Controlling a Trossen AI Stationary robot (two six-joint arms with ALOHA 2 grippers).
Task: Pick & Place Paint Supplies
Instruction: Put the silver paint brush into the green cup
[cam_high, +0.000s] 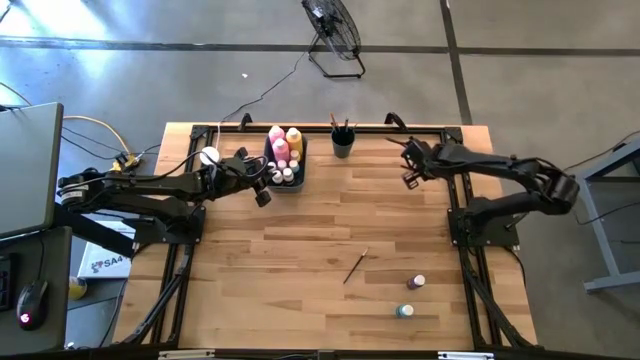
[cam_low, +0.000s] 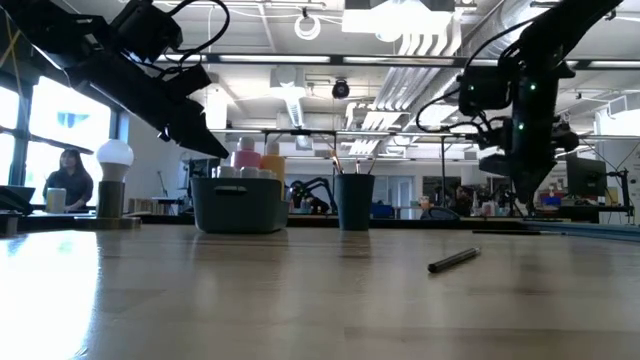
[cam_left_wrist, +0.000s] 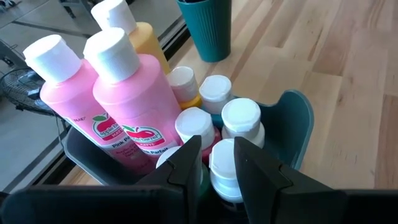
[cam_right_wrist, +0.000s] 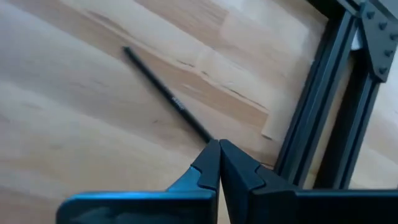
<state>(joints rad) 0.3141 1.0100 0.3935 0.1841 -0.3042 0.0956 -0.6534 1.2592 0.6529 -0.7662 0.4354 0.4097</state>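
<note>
- Nearest the front edge of the wooden table (cam_high: 300, 290), two small white-capped paint bottles stood upright and apart: a teal bottle (cam_high: 404, 311) and, a little behind it, a purple bottle (cam_high: 417, 283).
- A thin dark paintbrush (cam_high: 356, 265) lay loose on the boards near the middle, tilted.
- Farther back on the left, the left arm reached across from the table's side, its wrist angled down so that the left gripper (cam_left_wrist: 216, 163) hung just over the near end of the dark bin (cam_high: 285, 165). Its fingers (cam_left_wrist: 189, 155) stood narrowly parted around the white cap of a small bottle (cam_left_wrist: 225, 163) in the bin; whether they actually pinched it could not be told.
- The bin was packed: two tall pink squeeze bottles (cam_left_wrist: 134, 102) and a yellow squeeze bottle (cam_left_wrist: 140, 34) upright at its far end, with small white-capped bottles crowded in front.
- Just beside the bin stood a dark teal cup (cam_high: 343, 142) with brushes poking up.
- At the right rear, the right gripper (cam_high: 409, 160) hovered above the table near the frame, fingers closed on another thin dark paintbrush.
</note>
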